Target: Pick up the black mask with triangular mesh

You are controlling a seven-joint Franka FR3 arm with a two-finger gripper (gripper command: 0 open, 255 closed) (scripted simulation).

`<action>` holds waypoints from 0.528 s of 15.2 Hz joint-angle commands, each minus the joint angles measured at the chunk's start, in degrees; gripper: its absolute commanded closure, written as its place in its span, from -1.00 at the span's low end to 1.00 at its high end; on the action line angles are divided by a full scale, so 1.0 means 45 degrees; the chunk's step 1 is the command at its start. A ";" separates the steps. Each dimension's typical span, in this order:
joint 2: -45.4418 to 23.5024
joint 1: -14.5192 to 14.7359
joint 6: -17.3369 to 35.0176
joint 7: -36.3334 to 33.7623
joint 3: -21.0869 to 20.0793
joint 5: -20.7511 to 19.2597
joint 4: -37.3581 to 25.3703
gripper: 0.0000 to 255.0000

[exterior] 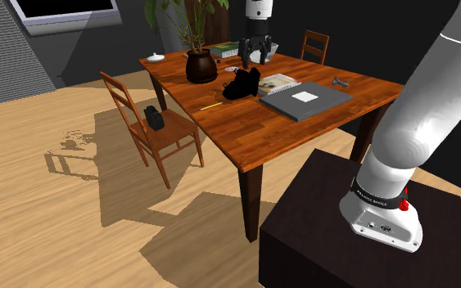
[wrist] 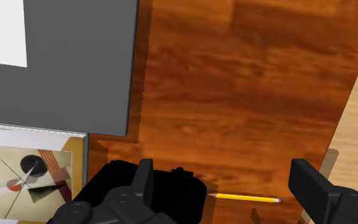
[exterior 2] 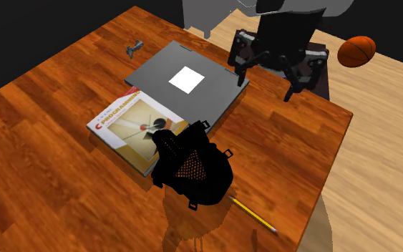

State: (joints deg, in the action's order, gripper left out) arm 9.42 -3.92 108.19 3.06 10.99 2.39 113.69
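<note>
On the wooden table (exterior: pixel 302 135), biggest item was a flat grey binder (exterior 2: pixel 157 79) with a white label. A magazine (exterior 2: pixel 124 129) lay just beside it. The black mask (exterior 2: pixel 191 168), triangular mesh visible, sat overlapping the magazine's corner, near the binder's corner. A yellow pencil (exterior 2: pixel 253 216) lay just beside the mask, toward the table edge.

Step in hand, as judged: approach, nothing grasped yet. In the wrist view the mask (wrist: pixel 184 194) sat by one finger, not between the two, with the pencil (wrist: pixel 247 198) under the gap. To do it well, the hand likely needed shifting sideways until the mask was centred, then a straight descent with the fingers straddling the domed mesh body, not a strap. Closing should be gentle, since mesh may flex or slip. Risk was pinching the magazine's corner or nudging the pencil.

Pose: the arm reached from the stand out over the table, hand pointing down. The gripper (exterior 2: pixel 262 82) hung above the tabletop, clear of everything, fingers wide apart and holding nothing. In the shoulder view the gripper (exterior: pixel 254 62) showed above the mask (exterior: pixel 241 84).
</note>
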 commanded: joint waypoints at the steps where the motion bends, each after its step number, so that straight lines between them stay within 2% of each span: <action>1: -0.1075 -0.0095 0.0149 0.0091 0.0183 0.0173 -0.0913 -1.00; 8: -0.4523 -0.0651 0.0116 0.0351 0.0642 0.0945 -0.4299 -1.00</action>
State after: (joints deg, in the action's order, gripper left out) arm -9.02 -6.41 108.97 4.49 13.60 6.17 96.50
